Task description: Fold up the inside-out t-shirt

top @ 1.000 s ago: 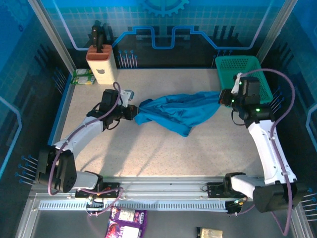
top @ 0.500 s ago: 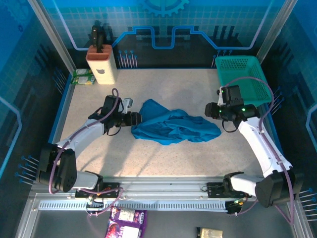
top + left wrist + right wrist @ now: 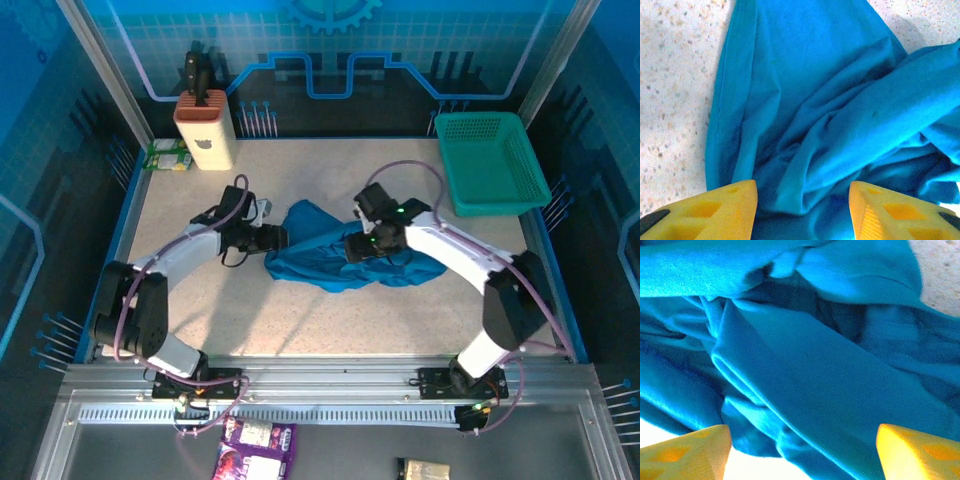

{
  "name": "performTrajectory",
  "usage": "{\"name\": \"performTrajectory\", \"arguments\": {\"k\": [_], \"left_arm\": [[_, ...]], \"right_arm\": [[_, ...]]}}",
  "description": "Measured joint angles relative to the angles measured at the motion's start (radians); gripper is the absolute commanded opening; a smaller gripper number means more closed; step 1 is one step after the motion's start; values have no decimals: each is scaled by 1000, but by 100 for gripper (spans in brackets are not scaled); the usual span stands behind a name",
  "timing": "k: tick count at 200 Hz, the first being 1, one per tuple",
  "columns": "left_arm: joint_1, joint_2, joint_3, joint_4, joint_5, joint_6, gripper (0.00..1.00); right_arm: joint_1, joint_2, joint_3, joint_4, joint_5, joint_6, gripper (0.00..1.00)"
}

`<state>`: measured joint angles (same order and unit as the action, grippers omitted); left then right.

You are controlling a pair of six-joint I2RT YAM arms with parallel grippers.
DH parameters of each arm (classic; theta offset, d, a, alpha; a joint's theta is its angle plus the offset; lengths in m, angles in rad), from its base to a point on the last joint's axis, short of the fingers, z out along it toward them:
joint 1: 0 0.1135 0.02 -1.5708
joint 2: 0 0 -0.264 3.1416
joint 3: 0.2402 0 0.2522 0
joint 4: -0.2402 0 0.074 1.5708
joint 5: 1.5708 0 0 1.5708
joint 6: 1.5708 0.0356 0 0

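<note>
The inside-out t-shirt [image 3: 320, 255] lies crumpled in a heap at the middle of the table, plain blue with many folds. My left gripper [image 3: 278, 239] is at the heap's left edge, open, its yellow fingers [image 3: 715, 207] spread on either side of bunched cloth [image 3: 805, 125]. My right gripper [image 3: 352, 250] reaches in from the right over the middle of the heap, open too, with a hemmed fold of the t-shirt [image 3: 805, 395] between its wide-set yellow fingertips [image 3: 690, 452].
A teal-green mesh basket [image 3: 492, 160] stands at the back right corner. A tan knife block [image 3: 205, 130] and a green packet [image 3: 168, 155] sit at the back left. Bare speckled tabletop [image 3: 300, 320] lies in front of the heap.
The shirt, stretched between both grippers a second ago, has dropped into a heap. My right gripper let go and swung left from beside the basket onto the heap's middle.
</note>
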<state>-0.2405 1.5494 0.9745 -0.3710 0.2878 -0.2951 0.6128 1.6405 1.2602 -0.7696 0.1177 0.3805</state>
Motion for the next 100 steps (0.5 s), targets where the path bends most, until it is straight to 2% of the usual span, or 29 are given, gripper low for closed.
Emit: {"name": "performTrajectory", "arguments": {"k": [21,44,60,78,100], "left_arm": [[-3,87,101,-22,-13,31,54],[-8,187,216,-48,-48,67,55],[-11,264,290,-68,-66,90,55],[-13,349,358,-93,-86,116,55],[-13,435,414,-121,-99,133,55]], "right_arm": [[56,112,84,-8,71,-19,80],[72,204,129,-8,137,-44,71],[72,240,130,-17,172,-56,54],[72,249,129,-31,198,-66,28],[72,230,127,-32,217,-78,9]]}}
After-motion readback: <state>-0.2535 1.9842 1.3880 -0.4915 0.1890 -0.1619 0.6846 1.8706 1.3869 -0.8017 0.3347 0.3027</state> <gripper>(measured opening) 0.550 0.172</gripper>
